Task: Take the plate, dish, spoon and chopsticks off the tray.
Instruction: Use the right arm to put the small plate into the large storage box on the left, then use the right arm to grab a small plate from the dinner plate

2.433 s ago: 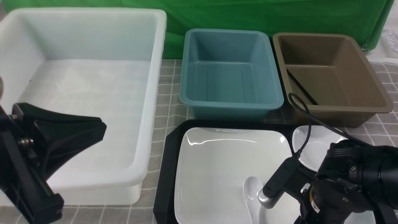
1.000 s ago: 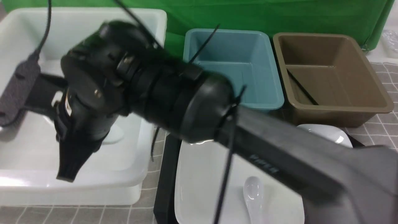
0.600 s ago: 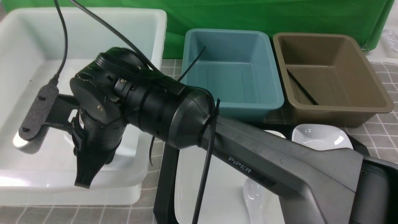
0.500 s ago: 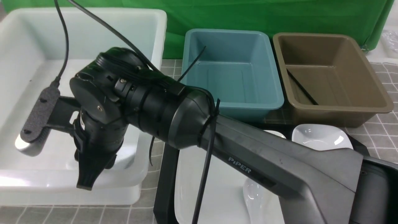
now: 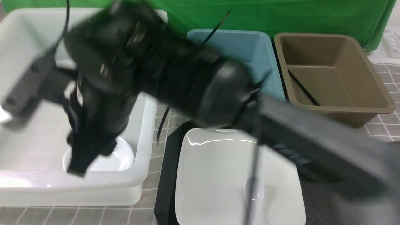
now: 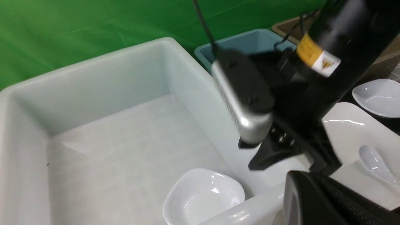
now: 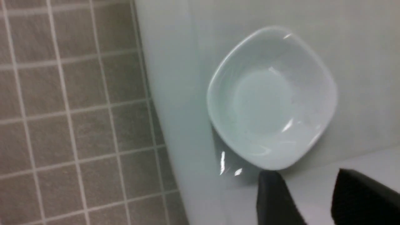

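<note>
My right arm (image 5: 187, 78) motion-blurred, hiding much of the teal bin (image 5: 265, 56), spoon (image 5: 249, 189) faint behind it, plate (image 5: 212, 175) cropped at the edge

A small white dish (image 7: 272, 97) lies upright in the white bin (image 7: 175, 78), close to its wall. Outside the wall lies grey checked cloth (image 7: 68, 109). The right gripper (image 7: 307, 179) hangs near the dish, jaws apart, empty.

We see the small white rounded-square dish (image 7: 272, 97) upright just below the right claw (image 7: 312, 203), released. Well to that claw's right, the large glossy white square plate (image 5: 215, 168) lies flat in the black rectangular plastic tray (image 5: 165, 178), with the white soup spoon (image 6: 372, 161) on it.
</note>
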### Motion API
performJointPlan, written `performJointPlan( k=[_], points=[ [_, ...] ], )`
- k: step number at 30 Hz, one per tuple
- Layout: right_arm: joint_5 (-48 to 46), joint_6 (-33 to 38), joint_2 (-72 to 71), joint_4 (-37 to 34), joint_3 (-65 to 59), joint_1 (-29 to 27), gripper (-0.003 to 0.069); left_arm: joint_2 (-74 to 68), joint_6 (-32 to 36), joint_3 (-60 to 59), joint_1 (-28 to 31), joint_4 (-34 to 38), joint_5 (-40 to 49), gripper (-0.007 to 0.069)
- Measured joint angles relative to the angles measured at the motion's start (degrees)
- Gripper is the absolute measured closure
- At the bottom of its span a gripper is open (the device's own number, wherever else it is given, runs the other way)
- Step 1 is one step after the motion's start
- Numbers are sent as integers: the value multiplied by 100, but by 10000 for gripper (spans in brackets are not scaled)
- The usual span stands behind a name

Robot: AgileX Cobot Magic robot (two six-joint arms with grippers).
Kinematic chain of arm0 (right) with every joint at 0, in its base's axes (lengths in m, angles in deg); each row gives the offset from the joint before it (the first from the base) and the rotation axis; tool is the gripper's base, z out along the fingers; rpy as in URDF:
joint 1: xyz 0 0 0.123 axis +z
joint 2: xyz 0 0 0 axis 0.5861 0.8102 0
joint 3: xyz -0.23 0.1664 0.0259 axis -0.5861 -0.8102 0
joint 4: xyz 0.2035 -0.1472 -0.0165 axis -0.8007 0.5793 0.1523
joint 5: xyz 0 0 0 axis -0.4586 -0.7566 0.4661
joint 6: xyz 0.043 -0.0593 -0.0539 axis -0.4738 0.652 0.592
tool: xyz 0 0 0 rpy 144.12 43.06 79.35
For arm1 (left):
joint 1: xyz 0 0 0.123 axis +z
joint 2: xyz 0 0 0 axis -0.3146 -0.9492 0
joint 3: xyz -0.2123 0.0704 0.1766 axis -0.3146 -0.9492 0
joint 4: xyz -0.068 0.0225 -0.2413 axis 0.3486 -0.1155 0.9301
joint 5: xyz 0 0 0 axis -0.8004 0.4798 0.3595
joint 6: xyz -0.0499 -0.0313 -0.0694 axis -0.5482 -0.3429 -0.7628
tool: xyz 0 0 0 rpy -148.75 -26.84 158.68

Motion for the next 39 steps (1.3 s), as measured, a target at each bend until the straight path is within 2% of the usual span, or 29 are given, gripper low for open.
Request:
performJointPlan(
  k=[1, 3, 6, 7, 8, 11, 15, 18, 20, 22, 25, 30, 39],
  points=[
    [0, -56, -80, 23, -1, -6, 363, 0, 0, 0, 0, 8, -7, 619],
    [0, -386, -545, 127, -52, -74, 419, 0, 122, 0, 0, 49, -61, 619],
    [0, -619, -1438, 183, -858, -361, 526, 0, 276, 0, 0, 234, -61, 619],
    [0, -645, -1564, 195, -942, -388, 531, 0, 286, 0, 0, 247, -61, 619],
    [0, -763, -2015, 249, -1675, -657, 559, -6, 338, 0, 0, 363, -61, 619],
    [11, -868, -2870, 310, -3104, -1282, 568, -74, 479, 0, 0, 667, -68, 619],
    [448, -684, -3653, 396, -5460, -2429, 519, -430, 694, 0, 0, 1120, -251, 619],
    [1555, -398, -3823, 383, -6803, -3171, 429, -815, 940, 0, 0, 1407, -560, 619],
    [2361, -237, -3742, 324, -7465, -3632, 356, -1060, 1106, 0, 0, 1589, -833, 619],
    [2824, -128, -3559, 278, -7702, -3895, 324, -1260, 1218, 0, 0, 1711, -1065, 619],
    [2997, 99, -3260, 258, -7784, -4098, 312, -1525, 1421, -5, 0, 1858, -1308, 619],
    [3145, 696, -2754, 246, -7792, -4133, 304, -1907, 1583, -5, 0, 1934, -1422, 619],
    [3713, 774, -2177, 702, -7792, -4133, 302, -2013, 1769, -5, 0, 1948, -1422, 619]
  ],
)
